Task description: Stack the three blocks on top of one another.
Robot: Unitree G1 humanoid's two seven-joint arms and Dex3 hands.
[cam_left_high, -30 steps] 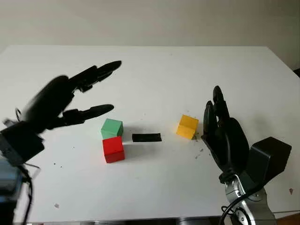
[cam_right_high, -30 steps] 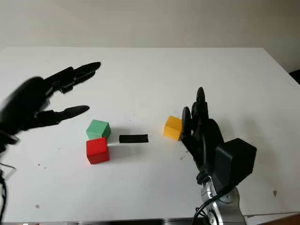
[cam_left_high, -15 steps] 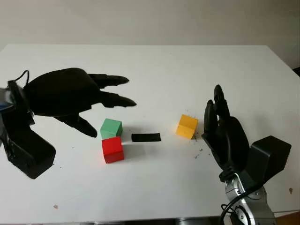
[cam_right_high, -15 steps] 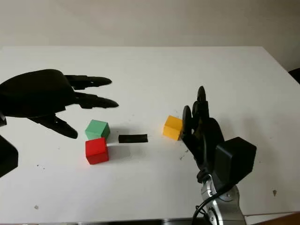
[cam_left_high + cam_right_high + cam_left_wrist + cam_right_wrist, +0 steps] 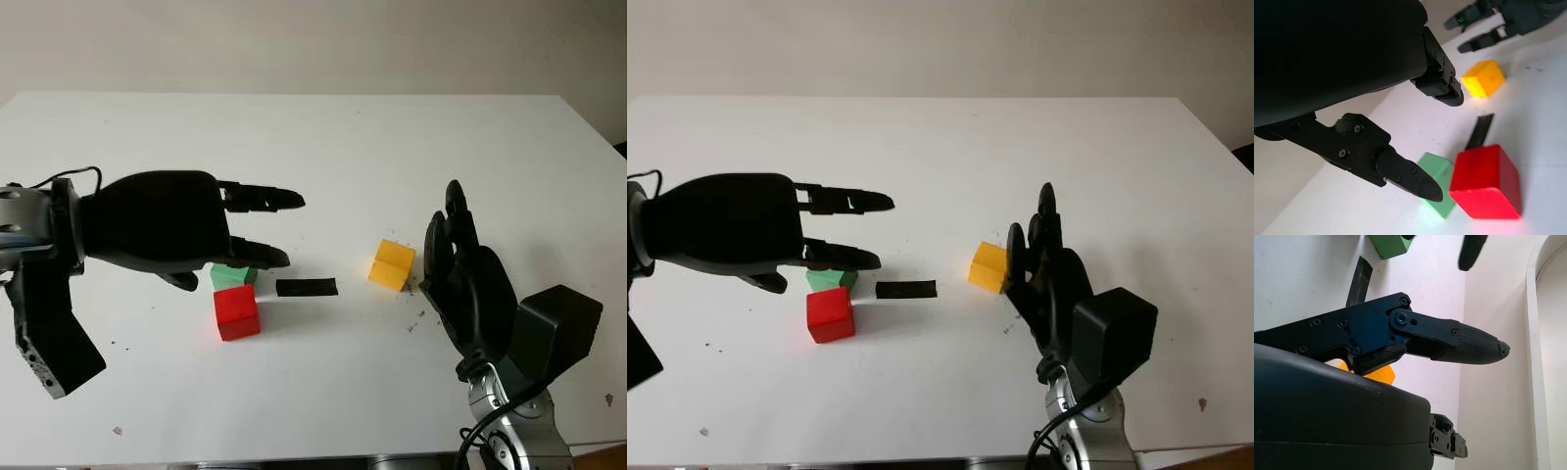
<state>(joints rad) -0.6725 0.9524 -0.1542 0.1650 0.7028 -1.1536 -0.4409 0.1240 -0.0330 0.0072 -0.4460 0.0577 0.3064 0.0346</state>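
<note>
Our left hand [image 5: 186, 230] hovers open over the green block [image 5: 828, 280], which sits touching the red block [image 5: 236, 311] on the table [image 5: 323, 137], the hand still coming down. Our right hand [image 5: 465, 284] waits open just beside the yellow block [image 5: 392, 264], holding nothing.

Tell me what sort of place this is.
Probably a robot lab test bench: a bare white table against a plain wall, holding toy-like red, green and yellow blocks.
</note>
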